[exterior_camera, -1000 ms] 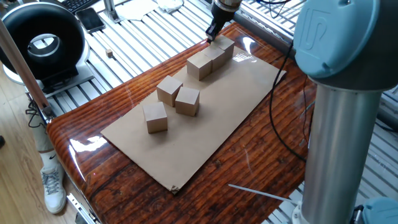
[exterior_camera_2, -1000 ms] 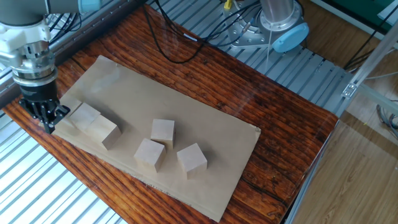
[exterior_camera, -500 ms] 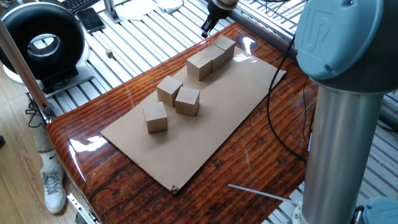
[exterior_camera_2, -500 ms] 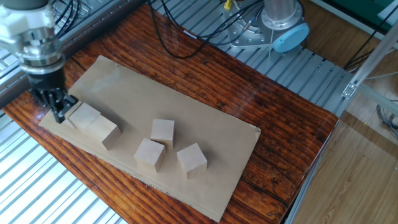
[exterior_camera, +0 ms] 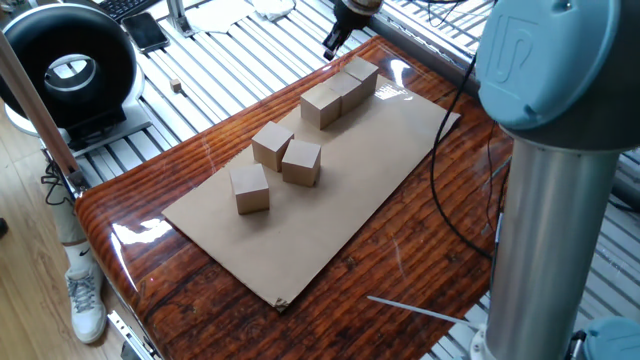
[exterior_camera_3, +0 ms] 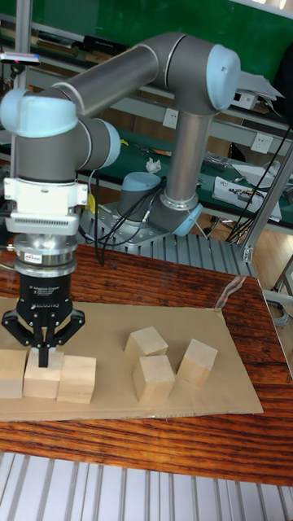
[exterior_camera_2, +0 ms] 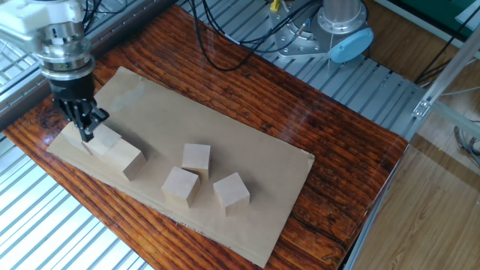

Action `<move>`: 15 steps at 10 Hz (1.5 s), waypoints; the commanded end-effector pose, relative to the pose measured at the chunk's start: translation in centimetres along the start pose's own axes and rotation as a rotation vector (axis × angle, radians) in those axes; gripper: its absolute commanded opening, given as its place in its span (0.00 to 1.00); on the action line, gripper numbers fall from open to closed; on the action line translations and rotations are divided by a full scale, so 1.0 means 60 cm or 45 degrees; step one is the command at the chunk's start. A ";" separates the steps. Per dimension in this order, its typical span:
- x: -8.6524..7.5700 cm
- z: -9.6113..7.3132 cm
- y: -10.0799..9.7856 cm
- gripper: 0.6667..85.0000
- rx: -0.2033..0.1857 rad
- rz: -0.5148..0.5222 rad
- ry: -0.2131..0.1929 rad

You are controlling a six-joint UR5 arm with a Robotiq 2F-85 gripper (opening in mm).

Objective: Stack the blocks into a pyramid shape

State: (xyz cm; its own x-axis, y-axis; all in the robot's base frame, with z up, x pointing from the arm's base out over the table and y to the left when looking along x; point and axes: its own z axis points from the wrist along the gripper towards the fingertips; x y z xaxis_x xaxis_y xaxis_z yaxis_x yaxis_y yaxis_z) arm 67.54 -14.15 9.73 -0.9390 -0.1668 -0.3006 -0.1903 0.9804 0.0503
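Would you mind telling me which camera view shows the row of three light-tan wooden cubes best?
The tall fixed view: the row of three light-tan wooden cubes faces it side by side, though its edge crops one. One fixed view shows the row end-on; in the other the gripper partly covers it.

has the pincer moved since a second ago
Yes. In the other fixed view the pincer has shifted from the cardboard sheet's left edge, beside the row of blocks, to above that row.

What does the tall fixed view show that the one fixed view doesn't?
Only the tall fixed view shows the green wall behind the robot. Only the one fixed view shows the black ring-shaped machine, a white shoe on the floor and a tiny cube. Both show the six blocks, the cardboard sheet and the gripper.
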 end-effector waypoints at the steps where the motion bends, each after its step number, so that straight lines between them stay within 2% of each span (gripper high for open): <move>1: 0.028 -0.009 -0.034 0.03 0.113 -0.264 0.076; 2: 0.038 -0.014 -0.067 0.02 0.203 -0.384 0.126; 3: 0.039 -0.015 -0.072 0.02 0.214 -0.450 0.137; 4: 0.007 -0.011 -0.059 0.02 0.190 -0.535 0.043; 5: -0.010 -0.010 -0.050 0.02 0.176 -0.576 -0.009; 6: -0.004 -0.010 -0.039 0.04 0.142 -0.541 -0.003; 7: 0.003 -0.020 -0.011 0.07 0.095 -0.462 0.059; 8: -0.006 -0.031 0.050 0.10 0.004 -0.312 0.127; 9: -0.018 -0.036 0.099 0.10 -0.062 -0.183 0.156; 10: -0.025 -0.035 0.147 0.12 -0.151 -0.059 0.155; 11: -0.026 -0.035 0.181 0.27 -0.214 0.017 0.143; 12: -0.020 -0.033 0.202 0.49 -0.232 0.059 0.146; 13: -0.020 -0.030 0.212 0.64 -0.213 0.063 0.135; 14: -0.017 -0.027 0.231 0.74 -0.204 0.078 0.125; 15: 0.002 -0.027 0.248 0.75 -0.195 0.095 0.156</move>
State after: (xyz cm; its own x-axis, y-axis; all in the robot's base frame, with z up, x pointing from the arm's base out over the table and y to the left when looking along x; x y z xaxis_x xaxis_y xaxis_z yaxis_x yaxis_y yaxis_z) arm 65.53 -2.98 11.88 -0.9629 -0.1853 -0.1962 -0.2200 0.9601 0.1727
